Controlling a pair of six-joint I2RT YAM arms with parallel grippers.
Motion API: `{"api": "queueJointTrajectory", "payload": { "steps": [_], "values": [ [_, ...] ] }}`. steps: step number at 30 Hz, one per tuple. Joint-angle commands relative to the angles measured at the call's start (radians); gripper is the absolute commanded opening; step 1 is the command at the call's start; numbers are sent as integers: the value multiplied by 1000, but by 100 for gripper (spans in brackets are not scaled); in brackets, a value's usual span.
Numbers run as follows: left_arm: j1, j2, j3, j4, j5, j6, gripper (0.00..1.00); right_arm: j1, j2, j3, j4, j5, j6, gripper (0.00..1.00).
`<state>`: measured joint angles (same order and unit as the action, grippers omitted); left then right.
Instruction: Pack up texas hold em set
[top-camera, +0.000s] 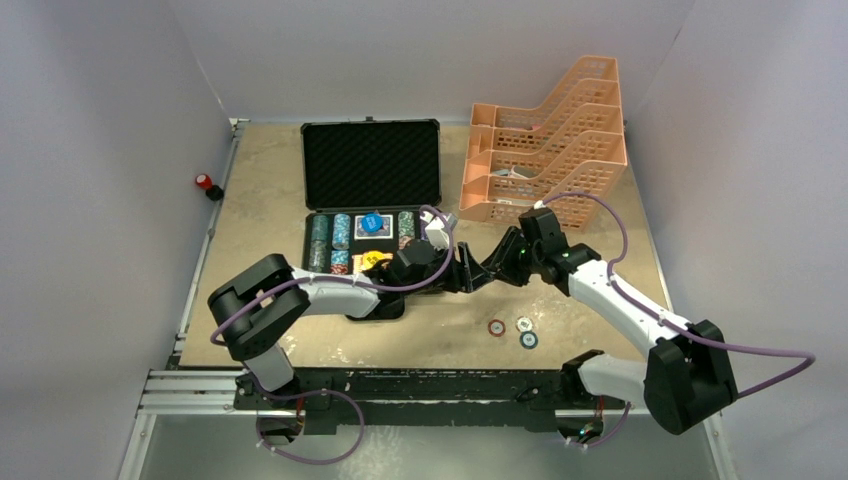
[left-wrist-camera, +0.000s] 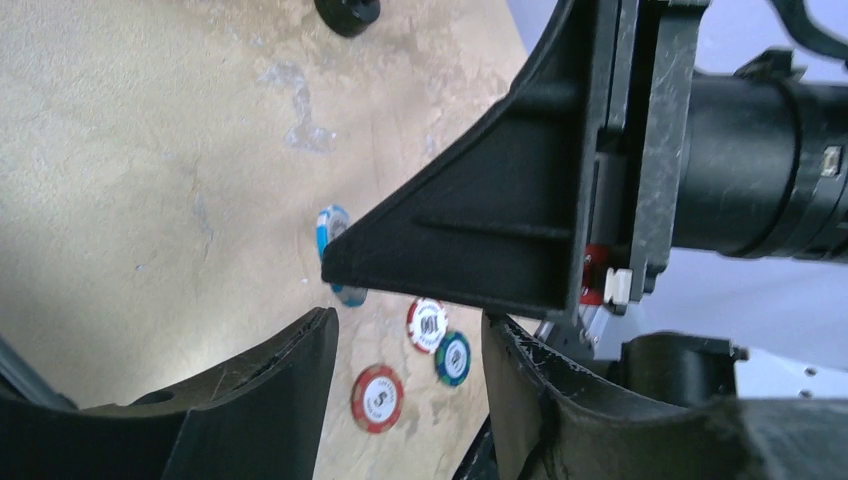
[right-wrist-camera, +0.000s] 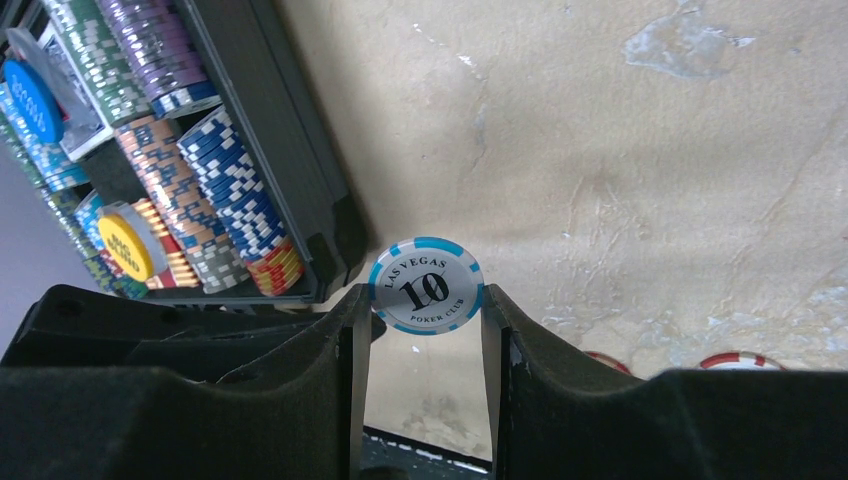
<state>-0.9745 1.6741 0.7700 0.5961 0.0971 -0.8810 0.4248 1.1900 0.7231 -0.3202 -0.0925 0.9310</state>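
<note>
- Closest to the right wrist camera, the right gripper (right-wrist-camera: 425, 305) has its two black fingers (right-wrist-camera: 335, 345) closed on the edges of a pale blue and white chip (right-wrist-camera: 425, 285). The chip stands on edge with its face to the lens, printed "Las Vegas 10 Poker Club".
- In the left wrist view, the left gripper (left-wrist-camera: 410, 330) has its fingers (left-wrist-camera: 295, 365) spread apart with nothing between them. The right gripper's finger crosses just beyond their tips, and the blue chip's rim peeks out behind it.
- From above, the left arm bends at the elbow near its base, and its forearm runs rightward across the near edge of the briefcase (top-camera: 370, 165).
- The right arm rises from its base up and leftward, then folds at the wrist so its gripper points left.
- The two grippers meet almost tip to tip over the table (top-camera: 270, 220), just off the case's near right corner.
- The briefcase lies open, its foam-lined lid leaning back.
- Rows of chips fill the tray, with a blue round button (right-wrist-camera: 30, 100) and a yellow round button (right-wrist-camera: 128, 247) lying among them.
- Three loose chips lie close together on the table nearer the arm bases: a red chip (left-wrist-camera: 377, 397), a white chip (left-wrist-camera: 427, 325) and a dark blue chip (left-wrist-camera: 452, 357).
- A peach rack (top-camera: 560, 150) stands at the far right.
</note>
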Motion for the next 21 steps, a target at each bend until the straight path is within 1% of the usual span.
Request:
{"api": "queueJointTrajectory", "payload": {
  "steps": [1, 3, 8, 13, 19, 21],
  "values": [
    [-14, 38, -12, 202, -107, -89, 52, 0, -26, -7, 47, -57, 20, 37],
    [-18, 50, -13, 214, -138, -113, 49, 0, -29, -6, 50, -65, 27, 37],
    [-24, 68, -35, 286, -178, -149, 46, 0, -41, -12, 54, -67, 38, 38],
    [-24, 81, -48, 315, -229, -180, 40, 0, -45, -17, 58, -74, 48, 38],
    [-25, 87, -51, 319, -254, -186, 37, 0, -40, -18, 65, -83, 52, 38],
    [-25, 84, -53, 328, -256, -185, 34, 0, -38, -19, 66, -88, 50, 38]
  ]
}}
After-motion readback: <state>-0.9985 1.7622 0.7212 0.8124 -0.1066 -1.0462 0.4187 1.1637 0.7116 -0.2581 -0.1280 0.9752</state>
